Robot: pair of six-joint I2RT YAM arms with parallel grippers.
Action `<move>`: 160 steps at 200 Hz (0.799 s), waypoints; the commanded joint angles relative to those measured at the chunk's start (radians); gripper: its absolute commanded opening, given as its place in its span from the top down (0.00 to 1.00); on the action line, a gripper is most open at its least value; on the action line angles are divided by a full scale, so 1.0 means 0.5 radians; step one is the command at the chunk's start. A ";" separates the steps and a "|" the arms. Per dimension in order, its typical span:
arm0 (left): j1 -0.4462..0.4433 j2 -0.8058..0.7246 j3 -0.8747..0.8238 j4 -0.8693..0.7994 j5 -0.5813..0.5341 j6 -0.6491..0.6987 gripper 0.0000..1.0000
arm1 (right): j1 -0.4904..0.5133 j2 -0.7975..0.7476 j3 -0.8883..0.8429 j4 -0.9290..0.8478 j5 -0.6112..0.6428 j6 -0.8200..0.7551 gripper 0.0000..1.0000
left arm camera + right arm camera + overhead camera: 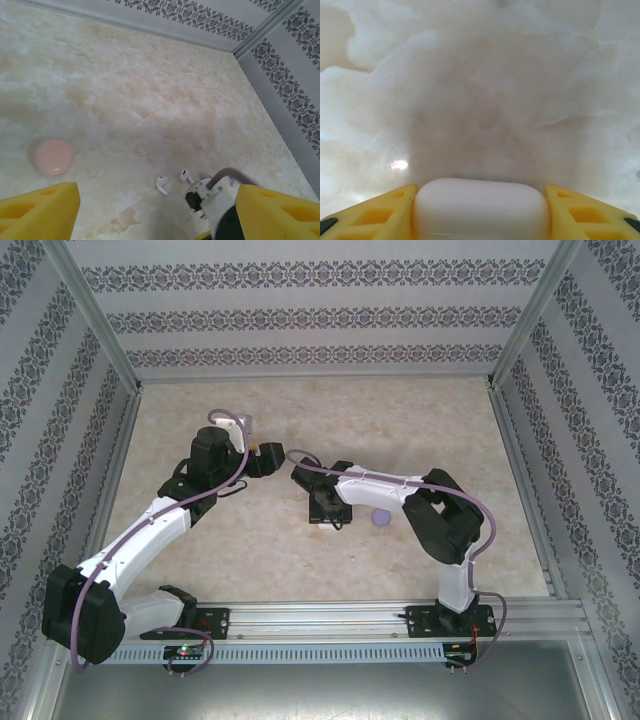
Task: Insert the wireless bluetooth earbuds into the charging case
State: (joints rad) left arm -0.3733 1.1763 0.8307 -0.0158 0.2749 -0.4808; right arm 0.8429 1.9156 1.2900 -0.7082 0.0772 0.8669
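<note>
Right gripper (480, 194) clamps a white charging case (481, 212) while left gripper (157, 200) gapes wide near two white earbuds (161, 185).

Smooth white plastic case (481, 207), glossy marble-look tabletop (485, 100), matt yellow right gripper fingers (375, 215), dull metal frame (100, 325).

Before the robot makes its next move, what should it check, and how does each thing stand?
1. White charging case between the right gripper's fingers: ok, they touch both sides.
2. That case's lid open: cannot tell.
3. Two white earbuds lying free on the table: ok.
4. Left gripper open and empty: ok.
5. Purple case clear of the right arm: cannot tell, it lies right beside it.
6. Pink case out of the way: ok, far from the earbuds.
</note>
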 commanded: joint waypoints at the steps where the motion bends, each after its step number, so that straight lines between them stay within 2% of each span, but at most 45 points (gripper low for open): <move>1: -0.029 -0.063 -0.120 0.197 0.031 -0.063 0.19 | 0.023 -0.213 -0.039 0.062 0.037 0.054 0.63; 46: -0.029 -0.066 -0.328 0.556 0.049 -0.135 0.19 | -0.094 -0.438 -0.014 0.117 -0.032 0.046 0.63; 86: -0.030 -0.079 -0.493 0.832 0.044 -0.152 0.19 | -0.254 -0.485 0.137 0.175 -0.138 0.059 0.63; 120: -0.030 -0.078 -0.667 1.194 0.186 -0.186 0.19 | -0.340 -0.466 0.302 0.183 -0.151 0.168 0.63; 160: -0.033 0.062 -0.773 1.657 0.407 -0.332 0.19 | -0.377 -0.414 0.462 0.265 -0.186 0.479 0.63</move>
State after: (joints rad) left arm -0.3740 1.1679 0.4572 0.5785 0.3782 -0.5846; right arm 0.6628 1.6924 1.4639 -0.6163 0.0086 0.9798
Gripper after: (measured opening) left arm 0.806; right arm 0.533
